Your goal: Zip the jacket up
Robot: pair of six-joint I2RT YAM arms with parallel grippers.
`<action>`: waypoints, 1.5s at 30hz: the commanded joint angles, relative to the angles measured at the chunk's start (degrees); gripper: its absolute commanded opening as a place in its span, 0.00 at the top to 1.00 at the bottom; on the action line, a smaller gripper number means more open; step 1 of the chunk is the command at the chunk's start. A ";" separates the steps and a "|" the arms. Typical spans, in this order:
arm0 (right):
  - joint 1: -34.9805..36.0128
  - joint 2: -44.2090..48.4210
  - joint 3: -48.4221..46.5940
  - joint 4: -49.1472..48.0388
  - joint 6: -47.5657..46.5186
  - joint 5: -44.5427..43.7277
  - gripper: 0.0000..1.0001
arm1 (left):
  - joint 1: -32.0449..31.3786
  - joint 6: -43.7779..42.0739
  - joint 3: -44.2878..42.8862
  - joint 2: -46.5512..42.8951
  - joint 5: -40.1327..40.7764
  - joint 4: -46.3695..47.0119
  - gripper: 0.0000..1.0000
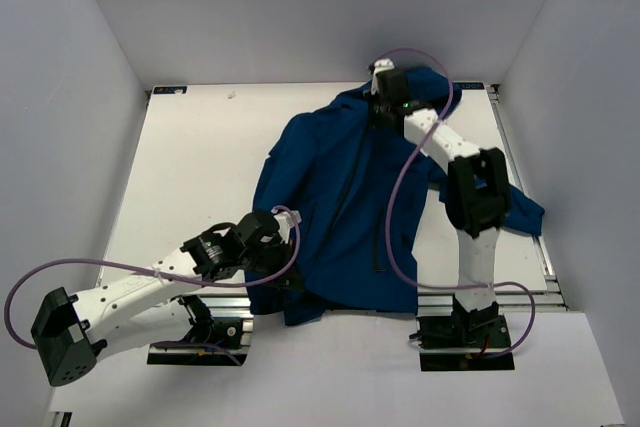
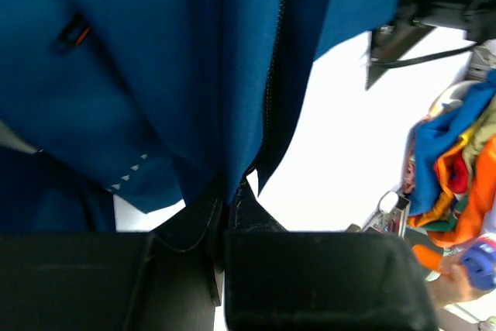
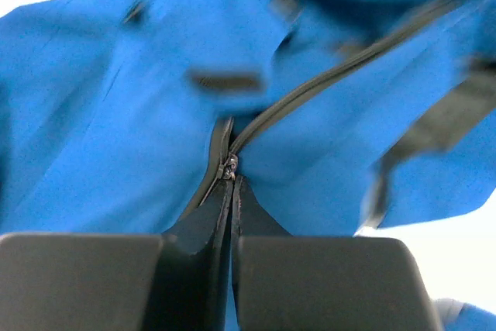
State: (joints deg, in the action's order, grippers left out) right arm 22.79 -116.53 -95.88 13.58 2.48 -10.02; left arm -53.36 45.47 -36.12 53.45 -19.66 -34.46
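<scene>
Overhead view: the jacket (image 1: 330,197) lies spread on the white table (image 1: 200,167), right of centre, with its hood toward the far edge and its hem toward the arm bases. One sleeve trails off to the right, passing behind the right arm. A purple cable (image 1: 392,217) from that arm loops across the front panel of the jacket.

Left gripper (image 1: 280,262): it sits at the near hem, on the jacket's lower left corner as seen from above. In the left wrist view its two black fingers (image 2: 186,230) are pressed together on a dark fold of fabric at the foot of the zipper (image 2: 271,91). Only a thin seam of cloth shows between them. The zipper runs straight up from this pinch between two blue panels, and a row of small pale triangles (image 2: 128,176) marks the fabric just to the left. A heap of coloured clothing (image 2: 457,168) is visible off the table at the right edge (blurred, so its contents cannot be told).

Right gripper (image 1: 385,105): it rests at the far end of the jacket, beside the collar and hood. In the right wrist view its fingers are drawn tight against each other, their tips meeting at the small metal slider (image 3: 230,168), from which the zipper tape runs toward the upper right.
</scene>
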 commanded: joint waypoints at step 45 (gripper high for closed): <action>-8.11 54.16 39.49 4.00 22.30 -9.14 0.11 | 38.65 -17.36 -43.18 23.46 26.00 -1.23 0.02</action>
State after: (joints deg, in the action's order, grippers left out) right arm 14.85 -70.61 -62.04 15.11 19.49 -17.21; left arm -24.91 28.64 -83.20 76.14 8.36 -36.82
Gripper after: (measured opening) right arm 0.894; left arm 0.978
